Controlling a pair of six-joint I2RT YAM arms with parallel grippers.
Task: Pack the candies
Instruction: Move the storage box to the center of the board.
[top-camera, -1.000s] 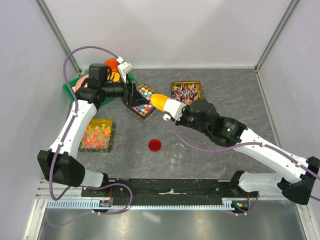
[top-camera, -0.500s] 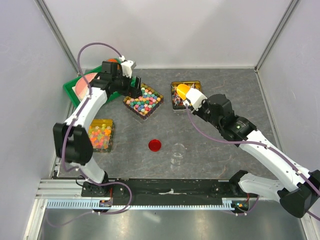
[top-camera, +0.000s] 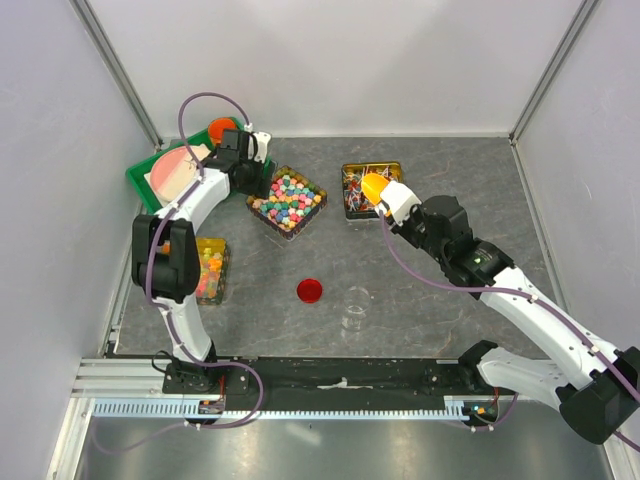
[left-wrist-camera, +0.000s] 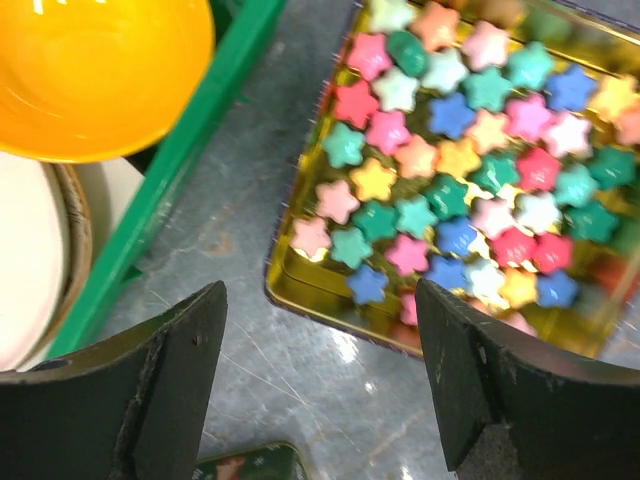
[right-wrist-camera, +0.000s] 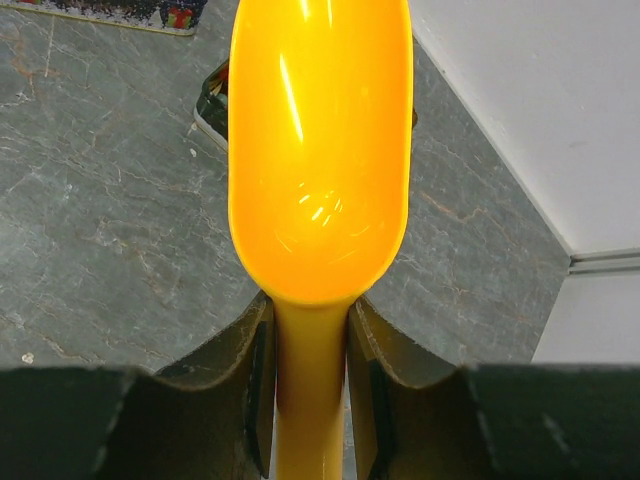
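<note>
Candies, small glossy five-pointed stars in pink, yellow, green, blue and white, lie heaped in a shallow square gold metal tin. The tin sits corner-on to the arms on the grey mottled tabletop, so no long axis shows. The left gripper hovers wide open over the tin's left edge, holding nothing. The right gripper clamps the handle of a smooth yellow plastic scoop, whose long axis and bowl point away from the bases.
</note>
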